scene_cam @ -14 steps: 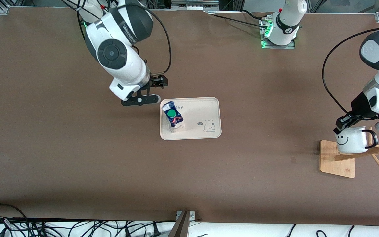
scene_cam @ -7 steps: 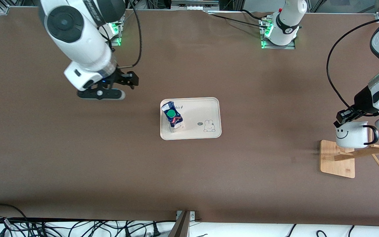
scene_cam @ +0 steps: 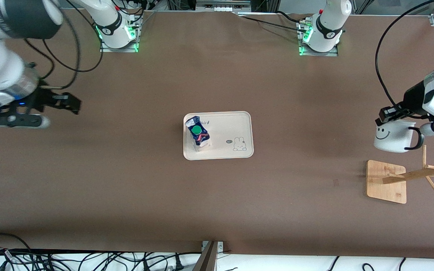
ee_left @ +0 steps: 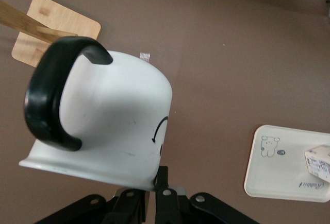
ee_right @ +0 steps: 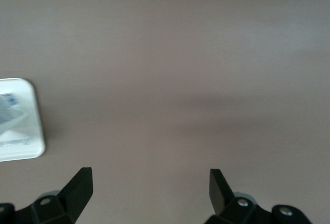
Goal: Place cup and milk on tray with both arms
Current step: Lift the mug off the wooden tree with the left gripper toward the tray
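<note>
One cup [scene_cam: 391, 137], one milk carton [scene_cam: 199, 134], one tray [scene_cam: 236, 126], one wooden rack [scene_cam: 409, 178], two arms. The left gripper [scene_cam: 387, 116] pinches the cup's rim with its fingers pressed shut on it, holding the cup in the air over bare surface [scene_cam: 126, 180] beside the rack, smiley face toward the tray, black handle [scene_cam: 417, 139] toward the left arm's end. The milk lies on its side on the tray, long axis level, green cap [scene_cam: 196, 129] up, at the tray's end toward the right arm. The right gripper [scene_cam: 57, 105] hangs with fingers spread wide over the brown surface at the right arm's end, well apart from the tray. Cables lie along the surface's near edge
</note>
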Controlling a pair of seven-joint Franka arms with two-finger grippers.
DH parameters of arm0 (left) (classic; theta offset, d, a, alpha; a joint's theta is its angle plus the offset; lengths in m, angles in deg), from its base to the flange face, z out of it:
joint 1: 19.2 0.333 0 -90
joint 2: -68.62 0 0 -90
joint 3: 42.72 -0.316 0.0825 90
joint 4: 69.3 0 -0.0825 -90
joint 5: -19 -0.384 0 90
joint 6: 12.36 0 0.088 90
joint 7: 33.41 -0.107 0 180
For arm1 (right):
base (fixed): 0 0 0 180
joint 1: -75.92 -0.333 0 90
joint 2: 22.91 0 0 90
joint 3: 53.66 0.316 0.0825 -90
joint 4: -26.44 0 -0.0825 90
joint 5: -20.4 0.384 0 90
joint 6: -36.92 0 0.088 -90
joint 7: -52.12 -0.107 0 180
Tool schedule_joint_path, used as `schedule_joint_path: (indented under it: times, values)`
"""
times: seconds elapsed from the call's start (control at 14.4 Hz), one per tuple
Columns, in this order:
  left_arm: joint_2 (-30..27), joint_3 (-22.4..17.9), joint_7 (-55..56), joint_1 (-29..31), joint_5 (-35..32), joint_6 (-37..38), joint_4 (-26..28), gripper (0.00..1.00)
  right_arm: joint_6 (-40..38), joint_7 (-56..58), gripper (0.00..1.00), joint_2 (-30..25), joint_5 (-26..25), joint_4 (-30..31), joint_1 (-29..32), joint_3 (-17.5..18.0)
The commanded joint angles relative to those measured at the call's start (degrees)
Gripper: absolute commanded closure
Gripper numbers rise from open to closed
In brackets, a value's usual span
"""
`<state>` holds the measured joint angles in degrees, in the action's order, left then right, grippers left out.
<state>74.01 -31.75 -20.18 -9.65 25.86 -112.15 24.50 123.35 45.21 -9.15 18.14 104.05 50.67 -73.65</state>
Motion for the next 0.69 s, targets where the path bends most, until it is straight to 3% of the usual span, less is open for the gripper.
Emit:
schedule_joint_path:
  times: [0.0,0.07,0.14,0.28,0.35,0.48,0.62]
  values:
    - [1.5,2.4,-2.0,-0.2,-1.2,9.1,-5.3,1.00,-2.2,4.3,0.00,0.6,0.0,-1.3,0.0,-4.2]
    - [1.6,3.7,-3.6,-0.5,-1.3,12.7,-5.8,1.00,-2.0,5.7,0.00,0.4,0.1,-1.2,2.5,-3.7]
    - [1.8,4.1,-4.1,-0.7,-1.3,14.1,-6.0,1.00,-1.9,6.5,0.00,0.4,0.2,-1.2,5.9,-0.9]
    - [1.8,4.1,-4.2,-2.3,-1.3,14.6,-6.1,1.00,-1.4,5.9,0.00,0.3,-0.6,-1.1,16.6,12.5]
    - [1.9,4.1,-4.1,-2.7,-1.3,14.6,-6.1,1.00,-0.6,5.7,0.00,0.3,-1.9,-0.6,19.8,16.9]
    - [1.9,4.1,-4.0,-3.4,-1.2,15.5,-6.1,1.00,0.7,5.8,0.00,0.2,-1.5,1.0,24.6,20.0]
    - [1.9,4.1,-3.6,-5.2,-1.2,17.8,-6.7,1.00,0.8,6.1,0.00,-0.7,0.6,1.1,27.2,20.7]
